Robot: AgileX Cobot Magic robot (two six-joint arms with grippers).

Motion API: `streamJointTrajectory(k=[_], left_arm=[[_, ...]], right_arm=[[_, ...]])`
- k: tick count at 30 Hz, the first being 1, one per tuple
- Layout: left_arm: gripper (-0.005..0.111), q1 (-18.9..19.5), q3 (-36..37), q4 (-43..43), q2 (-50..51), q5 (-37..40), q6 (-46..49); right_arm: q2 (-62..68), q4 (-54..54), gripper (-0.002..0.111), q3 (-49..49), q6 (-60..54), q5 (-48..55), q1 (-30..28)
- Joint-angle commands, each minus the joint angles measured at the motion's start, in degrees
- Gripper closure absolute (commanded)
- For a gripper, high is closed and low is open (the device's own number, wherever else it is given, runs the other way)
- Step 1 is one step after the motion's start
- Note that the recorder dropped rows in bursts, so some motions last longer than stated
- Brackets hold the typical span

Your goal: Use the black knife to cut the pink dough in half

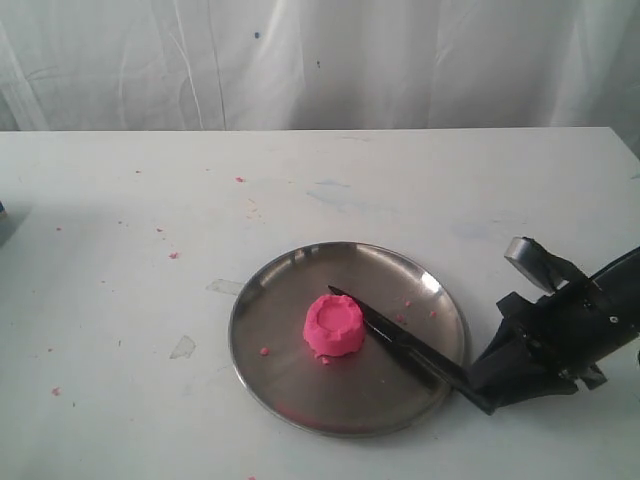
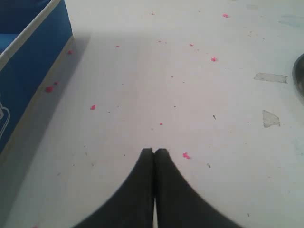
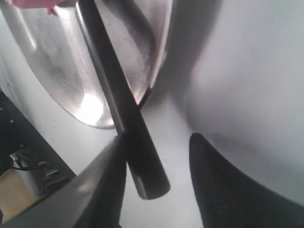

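Note:
The pink dough (image 1: pixel 335 326) is one round puck with a dimpled top, near the middle of the steel plate (image 1: pixel 285 300). The black knife (image 1: pixel 395 336) lies aslant on the plate, its tip beside the dough and its handle past the plate's right rim. My right gripper (image 1: pixel 478 385) is open around the handle end. In the right wrist view the knife (image 3: pixel 111 85) rests against one finger (image 3: pixel 111 175), with a gap to the other; the right gripper (image 3: pixel 158 141) hangs over the table by the plate (image 3: pixel 61 61). My left gripper (image 2: pixel 154 151) is shut and empty, out of the exterior view.
Tiny pink crumbs (image 2: pixel 185 155) dot the white table. Two bits of clear tape (image 1: pixel 183 347) lie left of the plate. A blue box (image 2: pixel 28 61) stands beside the left gripper. A white curtain (image 1: pixel 320 60) hangs behind the table.

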Motion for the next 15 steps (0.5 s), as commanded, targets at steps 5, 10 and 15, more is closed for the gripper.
streamJointTrajectory(k=[5, 10, 15], left_arm=[[0.107, 0.1, 0.0, -0.4, -0.2, 0.2, 0.2], [0.107, 0.1, 0.0, -0.4, -0.2, 0.2, 0.2], [0.107, 0.1, 0.0, -0.4, -0.2, 0.2, 0.2]], right_arm=[[1.9, 1.6, 0.068, 0.2, -0.6, 1.7, 0.0], [1.9, 2.5, 0.068, 0.2, -0.6, 3.0, 0.0], [1.9, 5.3, 0.068, 0.2, -1.7, 3.1, 0.0]])
